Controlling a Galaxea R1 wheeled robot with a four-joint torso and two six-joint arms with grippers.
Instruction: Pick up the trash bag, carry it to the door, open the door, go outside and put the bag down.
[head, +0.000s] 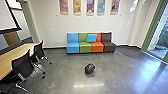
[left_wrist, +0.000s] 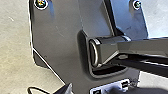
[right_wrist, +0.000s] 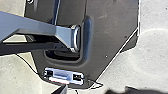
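Head view: dark trash bag sat on bare floor, before four-colour sofa, probably for free reach (office chairs stood apart). Left gripper, right gripper: clenched or released, I could not tell.

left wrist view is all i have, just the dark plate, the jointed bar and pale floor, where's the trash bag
Observer: Most likely it is the dark, rounded bundle that the head view shows out on the open floor ahead.
Operator: ok and what's past it
Observer: A low, armless couch in blue, green, orange and brown sections, standing by the white wall.
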